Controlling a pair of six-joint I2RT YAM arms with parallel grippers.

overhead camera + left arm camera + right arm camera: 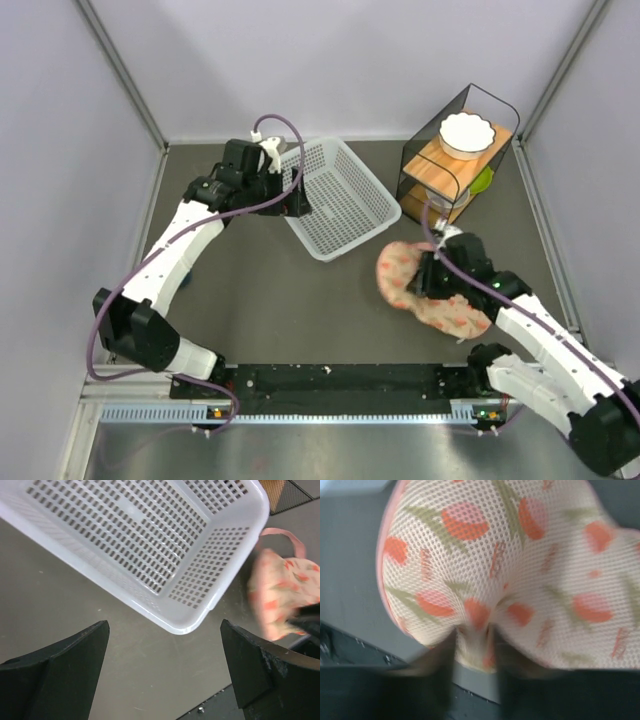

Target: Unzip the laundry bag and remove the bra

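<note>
— Well, nearest first: our right gripper [472, 647] is opening on a fold of the laundry bag [495, 565], at the waist between its two lobes. The mesh bunches between the fingers.

— Handling note?

— We judge it light and limp. It is printed mesh with pink trim, it puckers at the pinch, and it would likely sag or drag along if pulled from one point. We would rather take it at the trim beside the zip, with one gripper anchoring the cloth and the other drawing the pull.

— Where does the bag sit?

— On the right of the table [260, 300], between the right arm and the white basket [340, 200], close to the basket's corner. It is partly lifted.

— Left gripper [164, 630]?

— Spread wide with nothing in it, hovering by the basket, well apart from the bag.

— What is hidden?

— We find the zip and its pull in no view. The bra is not visible either. We suppose it is inside but cannot confirm it. The right wrist view is blurred at the fingers, and from above the arm covers the bag's middle. At the far right stands a wire rack [455, 165] with a white bowl [467, 133].
</note>
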